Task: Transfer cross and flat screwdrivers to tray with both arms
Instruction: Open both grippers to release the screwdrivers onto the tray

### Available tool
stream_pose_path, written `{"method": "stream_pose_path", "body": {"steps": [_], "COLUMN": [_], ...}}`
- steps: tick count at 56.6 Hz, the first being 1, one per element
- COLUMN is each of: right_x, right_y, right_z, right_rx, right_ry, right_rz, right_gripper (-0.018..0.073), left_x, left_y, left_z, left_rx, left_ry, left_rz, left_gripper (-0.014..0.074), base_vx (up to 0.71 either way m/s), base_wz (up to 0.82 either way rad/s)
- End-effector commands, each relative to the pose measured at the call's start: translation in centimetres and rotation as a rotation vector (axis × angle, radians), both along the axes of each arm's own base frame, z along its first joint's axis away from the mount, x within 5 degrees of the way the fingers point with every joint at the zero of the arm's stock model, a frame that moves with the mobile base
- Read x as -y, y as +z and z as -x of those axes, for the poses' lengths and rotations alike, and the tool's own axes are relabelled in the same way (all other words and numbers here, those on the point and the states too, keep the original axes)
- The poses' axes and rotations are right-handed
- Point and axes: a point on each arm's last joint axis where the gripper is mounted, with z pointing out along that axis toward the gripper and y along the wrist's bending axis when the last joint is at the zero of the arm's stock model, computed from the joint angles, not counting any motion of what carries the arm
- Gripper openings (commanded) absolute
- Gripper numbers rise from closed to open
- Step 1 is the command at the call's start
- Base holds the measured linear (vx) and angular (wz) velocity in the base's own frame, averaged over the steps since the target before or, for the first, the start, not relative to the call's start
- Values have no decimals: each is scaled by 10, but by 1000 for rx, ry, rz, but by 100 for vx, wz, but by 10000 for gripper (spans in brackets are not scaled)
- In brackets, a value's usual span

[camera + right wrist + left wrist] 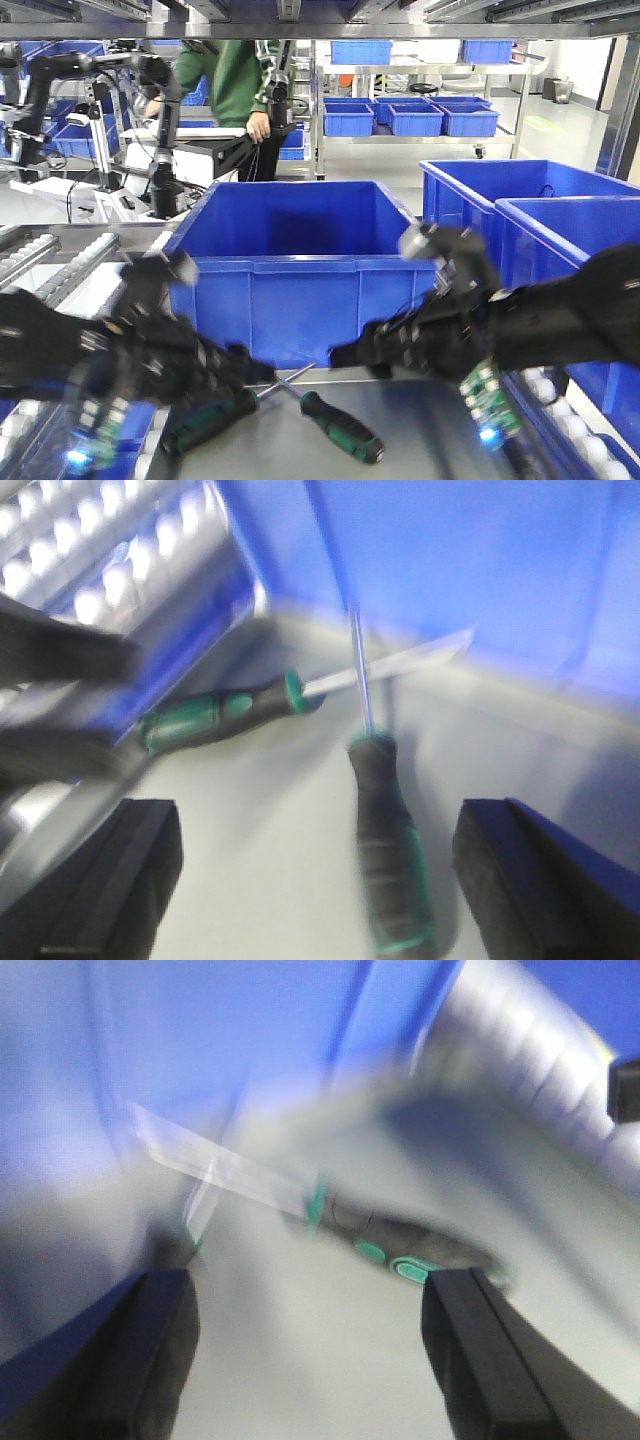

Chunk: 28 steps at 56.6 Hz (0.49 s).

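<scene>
Near first: our left gripper has jaws apart, nothing between them, hovering over the grey surface. Right gripper same, jaws wide, empty. Both wrist views are motion-blurred, so fine detail is poor.

Two screwdrivers lie on that surface w/ shafts crossed in an X, just in front of the blue crate. Left screwdriver: handle toward our left arm, tip pointing at the crate. Right screwdriver: handle toward the right arm, lying almost straight between the right fingers in the wrist view. Which is cross vs flat: can't tell, tips too blurred.

Handling, our read: light, rigid, nothing fragile. Shafts are thin smooth steel and would likely slip or roll; handles are fat w/ green grip inserts, so we'd grab mid-handle, jaws across the width. Since the shafts overlap, lifting the lower one first could flick the other; which is on top is unclear.

Farther back: more blue crates at right, roller rails either side. The grey surface is the tray, visible in every view.
</scene>
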Motion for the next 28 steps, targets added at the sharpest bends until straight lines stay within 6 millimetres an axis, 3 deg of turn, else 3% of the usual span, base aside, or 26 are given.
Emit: {"method": "stream_pose_path", "body": {"steps": [1,9,15,28], "right_x": [13,28,39,44], "right_y": [43,55,42,20], "right_z": [14,31,40,48], "right_rx": [163,202,222,241], "right_ry": [-94,-176,-264,-319], "right_rz": [-28,43,55,34], "right_gripper": [606,602,599,592], "left_x": [-13,-29,-38,-41], "left_y": [50,81,97,99], "left_z": [20,47,65,75], "left_rx": [205,353,416,409], "left_ry": [27,26,26,3], "left_rz": [28,-16,-14,-37], "left_gripper": [591,591,591,591], "base_vx": [0,0,0,0], "base_wz": [0,0,0,0]}}
